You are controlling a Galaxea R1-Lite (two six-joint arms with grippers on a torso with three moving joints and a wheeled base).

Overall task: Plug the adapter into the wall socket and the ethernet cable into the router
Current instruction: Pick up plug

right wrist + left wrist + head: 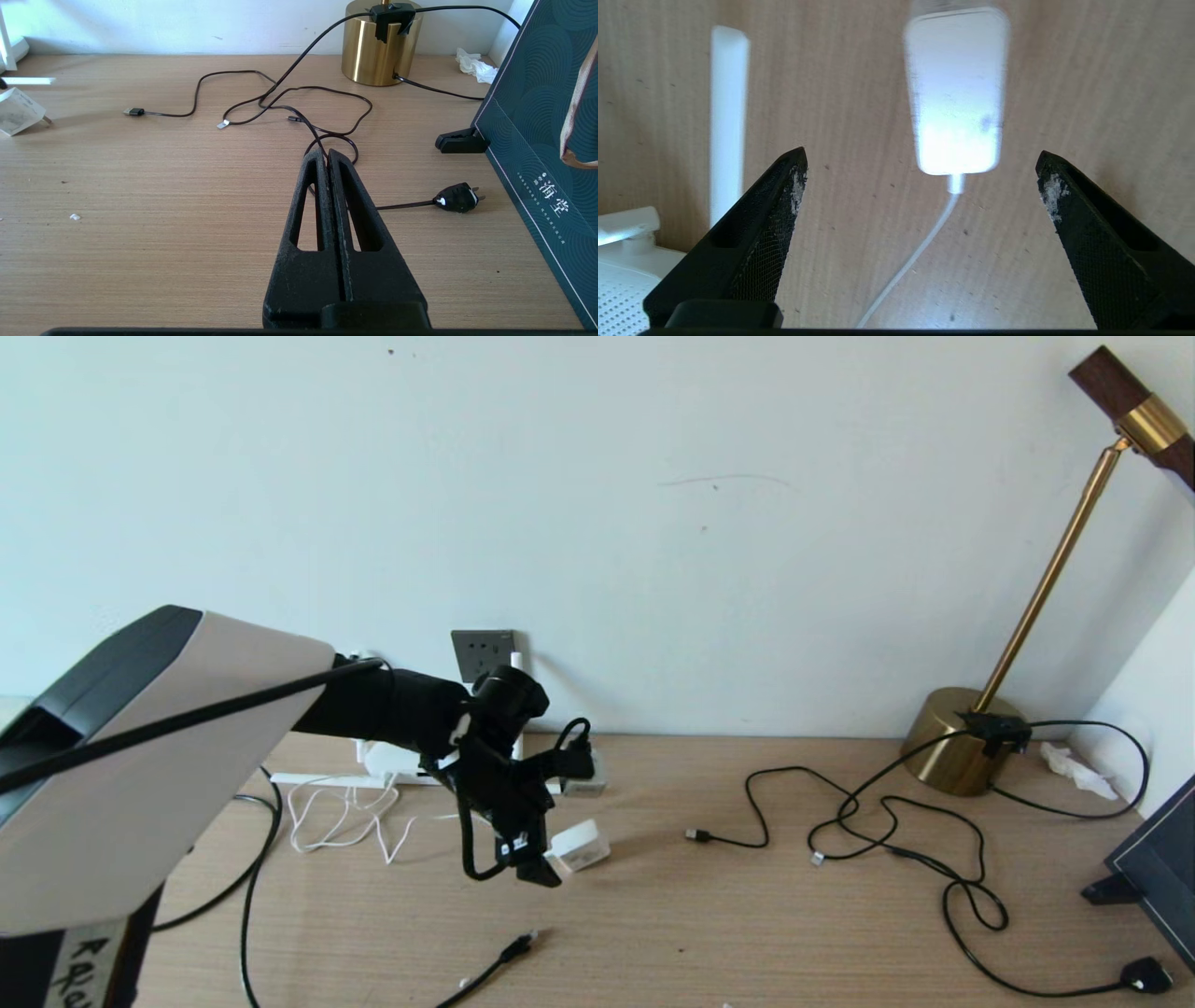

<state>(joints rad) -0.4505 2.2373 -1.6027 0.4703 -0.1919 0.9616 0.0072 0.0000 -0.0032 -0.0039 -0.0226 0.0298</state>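
The white adapter lies on the wooden desk, its thin white cord trailing left. My left gripper hangs just above its left end, open. In the left wrist view the adapter sits ahead of the wide-apart fingertips, and nothing is between them. The dark grey wall socket is on the wall behind the arm. The router is beside the gripper, one antenna flat on the desk. The ethernet cable ends near the front edge. My right gripper is shut and empty, low over the desk's right half.
Thin black cables with small plugs loop across the desk's right half toward a brass lamp base. A black two-pin plug, a dark patterned box, a black clip and a crumpled tissue are at the right.
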